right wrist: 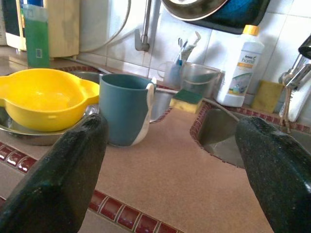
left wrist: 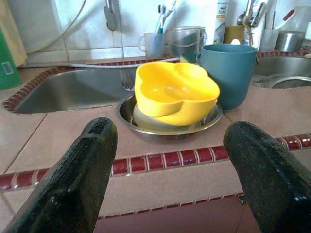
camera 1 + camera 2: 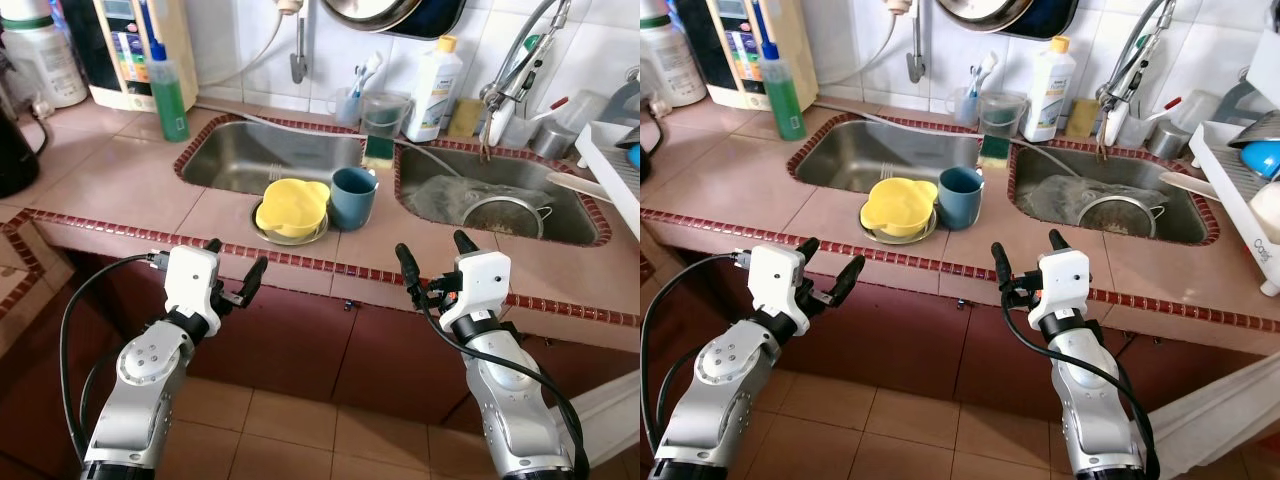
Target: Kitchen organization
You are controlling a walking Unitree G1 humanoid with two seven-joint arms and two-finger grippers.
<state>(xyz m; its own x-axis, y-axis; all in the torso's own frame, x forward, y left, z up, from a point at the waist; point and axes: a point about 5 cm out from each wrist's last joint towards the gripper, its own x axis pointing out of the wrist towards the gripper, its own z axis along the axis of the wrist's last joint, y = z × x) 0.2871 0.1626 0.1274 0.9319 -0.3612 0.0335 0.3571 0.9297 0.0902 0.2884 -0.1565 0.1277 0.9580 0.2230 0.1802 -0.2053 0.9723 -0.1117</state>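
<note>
Worktop (image 3: 130, 180): matt pinkish tile, edged with glossy dark-red tile strip.
Sinks (image 3: 250, 150): brushed steel, dull sheen.
Yellow bowl (image 3: 292, 207): smooth glossy plastic.
Dish (image 2: 127, 110) under it: shiny metal.
Mug (image 3: 353, 197): matt blue-grey, smooth.
Strainer (image 3: 505, 214): metal mesh, shiny rim.
Bottle (image 3: 434, 88): white plastic, slight gloss.
Sponge (image 1: 185, 99): rough green top, yellow foam.
Wall (image 3: 240, 40): glossy white tile.
Claw fingers (image 2: 73, 184): black, grainy matt.
Arms (image 3: 140, 390): satin silver metal.

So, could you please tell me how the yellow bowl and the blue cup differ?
The yellow bowl is wide, shallow and lobed; the blue cup is tall and straight-sided. The bowl sits tilted in a metal dish; the cup stands upright directly on the counter. The cup has a handle; the bowl has two small tab handles. Both stand side by side in front of the left sink.
</note>
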